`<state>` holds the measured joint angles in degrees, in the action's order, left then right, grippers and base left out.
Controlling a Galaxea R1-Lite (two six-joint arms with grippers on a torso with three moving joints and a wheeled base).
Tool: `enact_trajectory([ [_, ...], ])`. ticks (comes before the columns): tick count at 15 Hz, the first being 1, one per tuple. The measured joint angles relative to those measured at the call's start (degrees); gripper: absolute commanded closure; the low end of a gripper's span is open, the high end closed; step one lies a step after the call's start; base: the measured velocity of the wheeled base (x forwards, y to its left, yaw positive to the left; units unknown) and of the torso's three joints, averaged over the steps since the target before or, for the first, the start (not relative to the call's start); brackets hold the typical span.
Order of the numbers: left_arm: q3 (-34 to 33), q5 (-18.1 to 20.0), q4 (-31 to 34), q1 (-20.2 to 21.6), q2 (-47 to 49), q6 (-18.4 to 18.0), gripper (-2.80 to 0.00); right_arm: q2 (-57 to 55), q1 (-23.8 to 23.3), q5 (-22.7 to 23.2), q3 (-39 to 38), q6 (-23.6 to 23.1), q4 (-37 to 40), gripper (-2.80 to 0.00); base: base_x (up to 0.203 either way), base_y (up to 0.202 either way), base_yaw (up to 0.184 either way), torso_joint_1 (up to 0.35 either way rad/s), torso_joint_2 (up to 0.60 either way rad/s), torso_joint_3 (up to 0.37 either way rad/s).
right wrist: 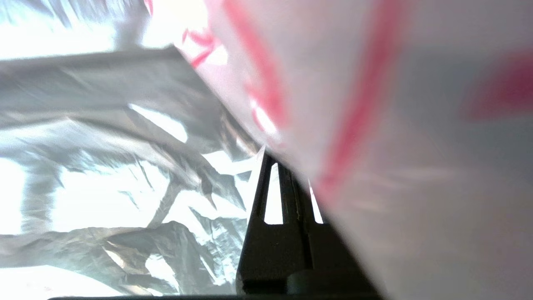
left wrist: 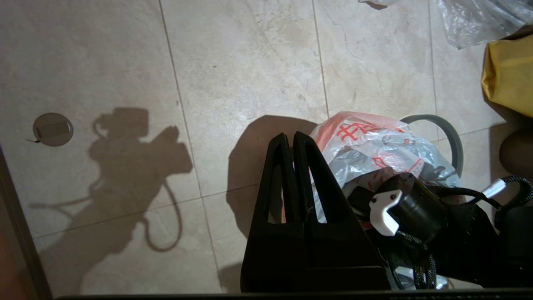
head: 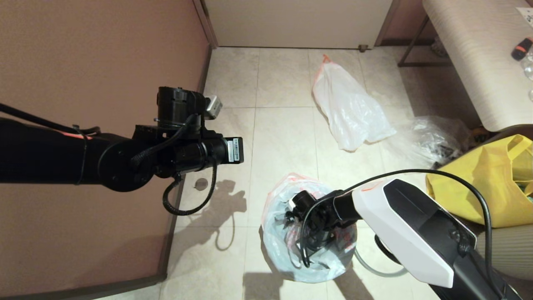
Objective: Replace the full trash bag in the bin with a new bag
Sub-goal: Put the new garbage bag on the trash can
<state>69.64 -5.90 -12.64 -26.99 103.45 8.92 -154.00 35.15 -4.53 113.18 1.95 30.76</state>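
Red lettering, unreadable, on new bag [left wrist: 366, 137]

Our left arm [head: 62, 156] is all matte black, with a white barcode label, a black corrugated cable looping below it and a small orange mark. Our right arm [head: 412, 233] wears a white shell with a black panel, screws and a trailing black cable.
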Motion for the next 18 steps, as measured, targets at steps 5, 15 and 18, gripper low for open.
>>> enact_trajectory([
  [5,-0.3,0.0,-0.2,-0.6,-0.5,0.1,0.0,-1.8,-1.2,-0.7,0.1,-2.8,-7.4,0.0,0.0,0.0,0.0,0.0,0.0,0.0],
  [15,-1.1,0.1,-2.2,-1.8,-1.6,1.6,0.0,-13.0,-3.6,-2.3,0.6,-17.4,-24.9,0.0,0.0,0.0,0.0,0.0,0.0,0.0],
  [18,-1.6,0.1,-2.5,-2.6,-2.2,1.6,0.0,-13.8,-4.1,-1.3,0.7,-19.6,-27.4,0.0,0.0,0.0,0.0,0.0,0.0,0.0],
])
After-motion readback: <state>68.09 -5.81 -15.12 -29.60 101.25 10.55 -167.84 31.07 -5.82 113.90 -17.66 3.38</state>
